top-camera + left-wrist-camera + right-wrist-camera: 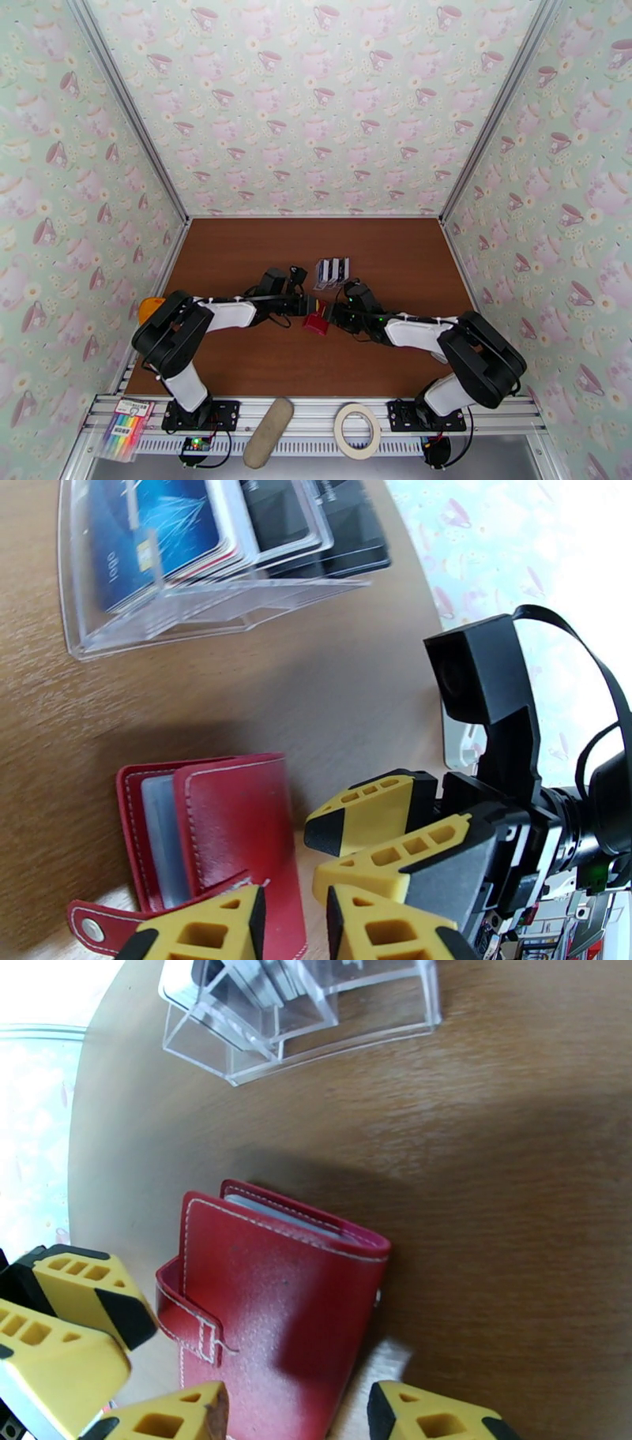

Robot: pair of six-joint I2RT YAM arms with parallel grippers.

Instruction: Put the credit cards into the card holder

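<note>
red card holder (276, 1299) is lying on the brown wooden counter (513, 1157), its cover sitting slightly ajar over the clear sleeves inside. credit cards (150, 535), blue and black ones among them, are standing in a clear acrylic stand (197, 614) just beyond the card holder. right jaws are standing released, one fingertip on each side of the card holder's near end. left jaws are sitting narrowed at the card holder's snap-tab corner; whether they are pinching the cover i cannot tell.
</note>
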